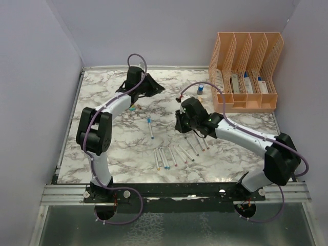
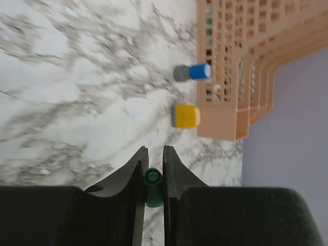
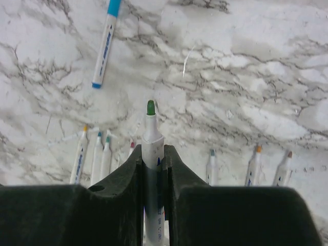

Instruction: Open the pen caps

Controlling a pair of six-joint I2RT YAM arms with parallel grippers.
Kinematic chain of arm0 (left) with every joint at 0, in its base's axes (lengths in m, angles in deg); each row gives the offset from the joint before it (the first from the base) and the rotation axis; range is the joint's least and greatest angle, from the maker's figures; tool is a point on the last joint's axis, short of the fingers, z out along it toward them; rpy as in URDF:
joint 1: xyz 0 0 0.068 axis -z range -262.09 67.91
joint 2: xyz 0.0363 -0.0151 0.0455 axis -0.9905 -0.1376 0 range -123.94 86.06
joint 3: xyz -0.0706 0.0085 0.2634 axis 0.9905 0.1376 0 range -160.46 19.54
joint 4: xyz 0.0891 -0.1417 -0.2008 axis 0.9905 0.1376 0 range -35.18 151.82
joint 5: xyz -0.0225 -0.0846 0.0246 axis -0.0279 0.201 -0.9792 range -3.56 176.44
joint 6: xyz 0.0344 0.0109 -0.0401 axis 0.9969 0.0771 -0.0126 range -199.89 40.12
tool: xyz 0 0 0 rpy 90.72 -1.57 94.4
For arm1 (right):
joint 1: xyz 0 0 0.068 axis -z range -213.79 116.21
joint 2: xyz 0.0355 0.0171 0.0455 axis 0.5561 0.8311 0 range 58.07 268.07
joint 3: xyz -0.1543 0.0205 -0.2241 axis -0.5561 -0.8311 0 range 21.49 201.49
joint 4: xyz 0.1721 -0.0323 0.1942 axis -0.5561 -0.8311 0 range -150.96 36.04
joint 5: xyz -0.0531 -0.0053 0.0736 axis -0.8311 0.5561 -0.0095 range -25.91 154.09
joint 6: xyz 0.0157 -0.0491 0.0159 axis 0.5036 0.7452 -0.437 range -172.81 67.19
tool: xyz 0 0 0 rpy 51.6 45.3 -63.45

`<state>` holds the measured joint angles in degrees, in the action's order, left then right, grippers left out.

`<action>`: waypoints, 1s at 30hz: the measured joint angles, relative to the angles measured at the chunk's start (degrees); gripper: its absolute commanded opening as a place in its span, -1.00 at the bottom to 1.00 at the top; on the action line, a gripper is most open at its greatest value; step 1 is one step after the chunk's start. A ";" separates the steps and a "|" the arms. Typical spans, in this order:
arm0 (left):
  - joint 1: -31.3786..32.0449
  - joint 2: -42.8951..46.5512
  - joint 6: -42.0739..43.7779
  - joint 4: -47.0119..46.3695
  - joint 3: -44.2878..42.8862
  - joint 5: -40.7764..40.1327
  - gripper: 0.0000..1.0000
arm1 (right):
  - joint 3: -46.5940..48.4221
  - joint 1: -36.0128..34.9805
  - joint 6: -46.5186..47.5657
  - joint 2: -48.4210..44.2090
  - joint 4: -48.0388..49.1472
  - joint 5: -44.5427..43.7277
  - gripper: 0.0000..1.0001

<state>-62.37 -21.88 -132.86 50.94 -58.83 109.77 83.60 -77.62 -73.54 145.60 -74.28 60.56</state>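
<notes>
My left gripper (image 1: 155, 88) is at the back of the table. In the left wrist view it (image 2: 152, 149) is shut on a small green pen cap (image 2: 152, 180). My right gripper (image 1: 180, 126) hovers over the table's middle. In the right wrist view it (image 3: 154, 149) is shut on a white pen (image 3: 152, 134) whose bare green tip sticks out past the fingers. Several uncapped pens (image 1: 174, 154) lie in a row on the marble; they also show in the right wrist view (image 3: 97, 159). One pen with a blue cap (image 1: 150, 127) lies apart, also seen from the right wrist (image 3: 105, 46).
A peach file divider rack (image 1: 246, 66) stands at the back right and also shows in the left wrist view (image 2: 241, 61). A stubby blue bottle (image 2: 193, 72) and a yellow-orange one (image 2: 185, 116) lie beside it. A few loose caps (image 1: 134, 108) lie by the left arm.
</notes>
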 measured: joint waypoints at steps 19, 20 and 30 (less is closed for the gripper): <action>-6.14 -9.51 9.55 11.13 -2.12 -11.26 -1.00 | -1.55 15.37 0.02 -6.21 -17.55 -9.90 -0.97; -6.32 -9.51 10.08 11.69 -2.14 -12.04 -0.99 | -1.55 15.67 0.09 -6.21 -17.73 -9.99 -0.98; -8.09 -11.61 12.44 13.62 -3.28 -15.85 -0.36 | -3.78 18.82 1.62 -3.96 -17.75 -10.01 -0.97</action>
<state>-70.45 -33.48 -120.42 64.55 -62.11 93.92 79.82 -58.80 -71.92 141.64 -92.03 50.55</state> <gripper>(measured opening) 0.185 0.136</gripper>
